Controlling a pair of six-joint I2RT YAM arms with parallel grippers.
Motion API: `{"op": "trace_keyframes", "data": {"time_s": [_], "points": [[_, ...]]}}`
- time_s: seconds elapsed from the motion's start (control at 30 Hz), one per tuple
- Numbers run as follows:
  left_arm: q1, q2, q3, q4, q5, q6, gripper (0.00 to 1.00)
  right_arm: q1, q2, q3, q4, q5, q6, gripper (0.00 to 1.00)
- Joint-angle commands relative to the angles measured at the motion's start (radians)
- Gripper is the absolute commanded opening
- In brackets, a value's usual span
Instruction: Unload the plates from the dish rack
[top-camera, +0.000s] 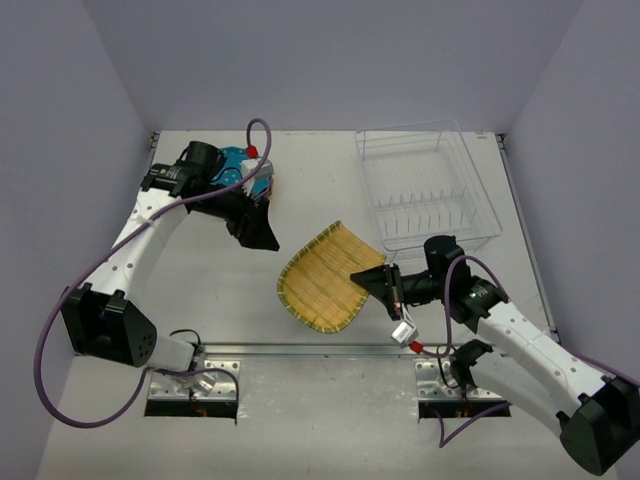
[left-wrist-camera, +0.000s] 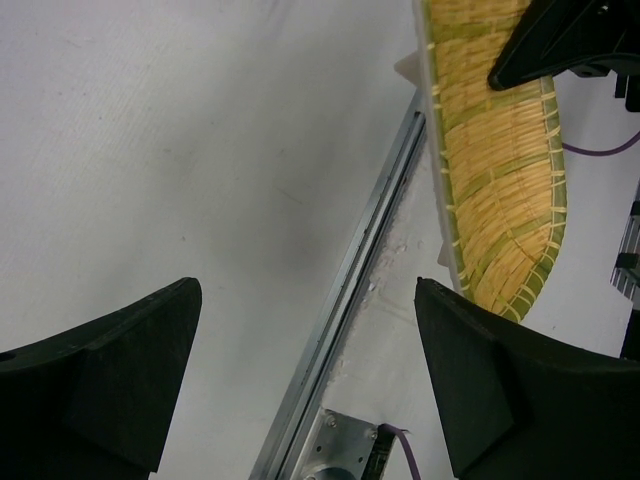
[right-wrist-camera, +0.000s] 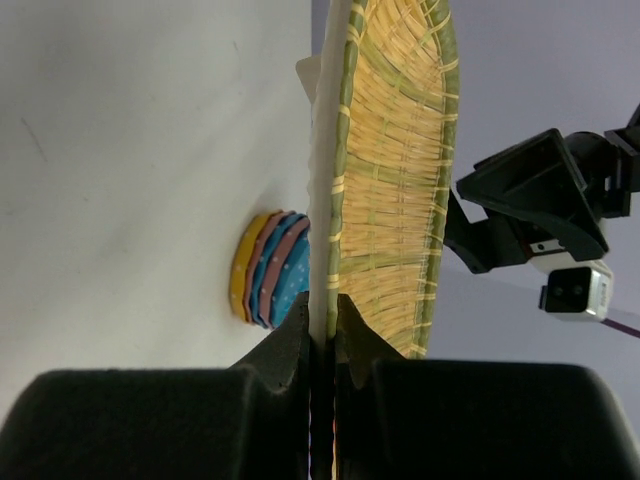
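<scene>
A stack of several polka-dotted plates (right-wrist-camera: 268, 268), yellow, pink and teal, lies on the table at the far left; in the top view only its teal top (top-camera: 236, 160) shows beside the left arm. The clear dish rack (top-camera: 425, 185) stands at the far right with no plates in it. My right gripper (top-camera: 385, 283) (right-wrist-camera: 322, 315) is shut on the rim of a woven bamboo plate (top-camera: 325, 275) (right-wrist-camera: 390, 170) and holds it tilted above the table's middle. My left gripper (top-camera: 258, 228) (left-wrist-camera: 308, 300) is open and empty, just in front of the stack.
A metal rail (top-camera: 300, 350) (left-wrist-camera: 350, 290) runs along the near edge between the arm bases. The woven plate also shows at the upper right of the left wrist view (left-wrist-camera: 500, 180). Grey walls enclose the table on three sides.
</scene>
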Motion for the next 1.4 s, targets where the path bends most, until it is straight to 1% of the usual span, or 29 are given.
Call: {"op": "trace_keyframes", "data": {"time_s": [0.0,0.17,0.27,0.33,0.4,0.43,0.47,0.5,0.57,0.73,0.8,0.87,0.97,1.07,1.13,1.17,1.2,1.27,1.3,1.33,1.37], "points": [[-0.004,-0.015,0.021,0.058,0.080,-0.011,0.86,0.009,-0.022,0.046,-0.062,-0.064,-0.226,0.00],[-0.047,0.010,-0.008,0.003,0.083,0.041,0.85,0.017,-0.003,0.041,-0.036,-0.065,-0.236,0.00],[-0.111,0.025,-0.038,-0.015,0.065,0.052,0.84,0.028,0.030,0.055,-0.019,-0.052,-0.238,0.00],[-0.163,0.029,-0.061,0.007,0.047,0.023,0.82,0.043,0.046,0.063,-0.016,-0.038,-0.237,0.00],[-0.188,0.035,-0.071,0.041,0.036,-0.014,0.80,0.055,0.063,0.064,0.009,-0.033,-0.238,0.00],[-0.195,0.042,-0.069,0.053,0.033,-0.022,0.78,0.057,0.068,0.064,0.016,-0.031,-0.236,0.00],[-0.200,0.043,-0.066,0.054,0.033,-0.023,0.78,0.063,0.074,0.066,0.021,-0.031,-0.235,0.00],[-0.203,0.054,-0.065,0.058,0.030,-0.026,0.73,0.068,0.078,0.066,0.024,-0.024,-0.235,0.00],[-0.211,0.065,-0.069,0.067,0.004,-0.041,0.67,0.076,0.090,0.062,0.063,-0.017,-0.223,0.00],[-0.217,0.082,-0.096,0.087,-0.024,-0.050,0.61,0.081,0.105,0.047,0.141,-0.007,-0.195,0.00],[-0.220,0.086,-0.110,0.099,-0.039,-0.066,0.59,0.083,0.112,0.040,0.205,-0.009,-0.177,0.00],[-0.222,0.092,-0.118,0.104,-0.042,-0.070,0.56,0.086,0.119,0.043,0.220,-0.006,-0.174,0.00],[-0.228,0.092,-0.129,0.122,-0.051,-0.079,0.40,0.091,0.130,0.046,0.230,0.000,-0.175,0.00],[-0.229,0.095,-0.130,0.127,-0.053,-0.082,0.26,0.094,0.140,0.048,0.242,0.009,-0.176,0.04],[-0.229,0.092,-0.135,0.142,-0.050,-0.094,0.04,0.095,0.148,0.051,0.252,0.019,-0.169,0.10],[-0.228,0.090,-0.141,0.149,-0.048,-0.099,0.00,0.095,0.152,0.051,0.261,0.024,-0.160,0.14],[-0.226,0.086,-0.146,0.157,-0.046,-0.105,0.00,0.095,0.153,0.051,0.265,0.032,-0.152,0.19],[-0.220,0.079,-0.151,0.173,-0.029,-0.114,0.00,0.095,0.155,0.052,0.269,0.047,-0.141,0.34],[-0.212,0.078,-0.152,0.176,-0.013,-0.118,0.00,0.095,0.155,0.052,0.272,0.056,-0.131,0.37],[-0.198,0.079,-0.150,0.178,0.010,-0.120,0.00,0.095,0.155,0.053,0.271,0.072,-0.125,0.49],[-0.166,0.083,-0.140,0.174,0.050,-0.119,0.00,0.095,0.157,0.053,0.274,0.083,-0.113,0.55]]}}
